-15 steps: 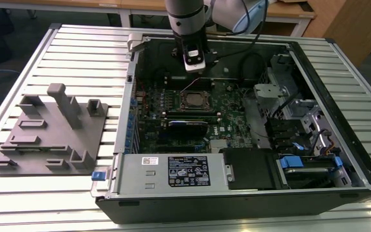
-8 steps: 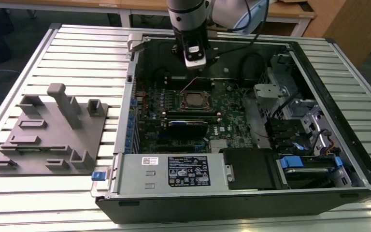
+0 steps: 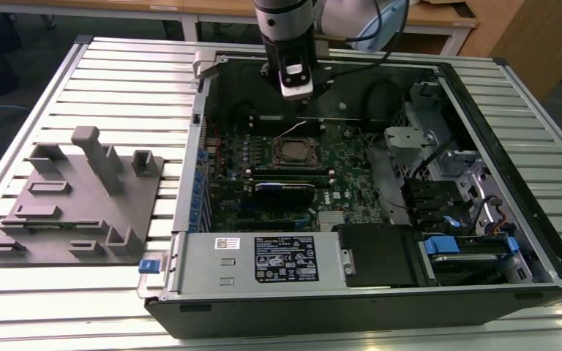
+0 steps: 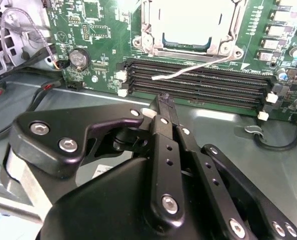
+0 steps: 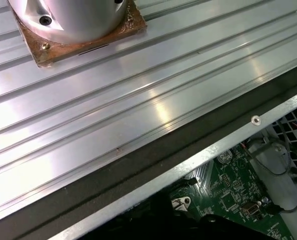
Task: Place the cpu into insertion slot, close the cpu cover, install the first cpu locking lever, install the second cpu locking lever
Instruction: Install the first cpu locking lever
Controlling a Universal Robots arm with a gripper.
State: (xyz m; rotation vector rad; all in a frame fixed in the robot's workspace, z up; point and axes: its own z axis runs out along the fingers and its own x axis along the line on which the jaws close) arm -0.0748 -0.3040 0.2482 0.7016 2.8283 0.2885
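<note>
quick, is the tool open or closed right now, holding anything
tool: closed, fingertips pressed together, nothing visible held between them.

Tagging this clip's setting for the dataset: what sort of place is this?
Likely a robotics lab or workshop bench: an open computer case with its motherboard exposed lies on a ribbed aluminium table, beside a grey fixture block, with wooden desks behind.

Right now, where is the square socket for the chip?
In the exterior view, the socket sits on the green board near the middle of the open case, right beside the long black slots.
</note>
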